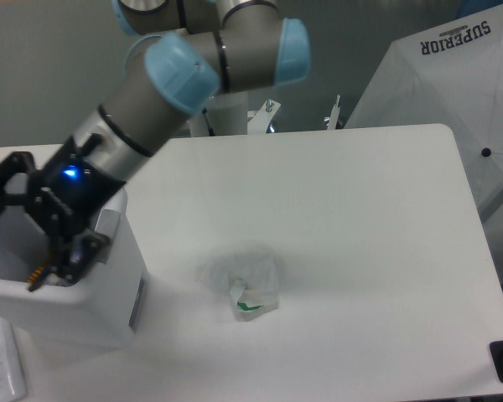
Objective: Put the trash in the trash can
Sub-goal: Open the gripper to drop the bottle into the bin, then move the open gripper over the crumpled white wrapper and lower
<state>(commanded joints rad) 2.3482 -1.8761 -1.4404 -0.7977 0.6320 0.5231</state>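
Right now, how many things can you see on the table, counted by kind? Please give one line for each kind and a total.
Trash cans: 1, the white trash can at the left edge.
Wrappers: 1, the crumpled wrapper with a green spot, lying on the table.
Bottles: 0 visible; the arm and the end effector cover the inside of the can.
Total: 2

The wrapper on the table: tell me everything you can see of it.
The wrapper is a crumpled, whitish, translucent piece, seemingly thin plastic film, with a green spot near its lower edge. It lies loosely bunched on the white table, near the front middle, to the right of the bin and apart from it. Nothing touches it but the table; the gripper is over the bin.
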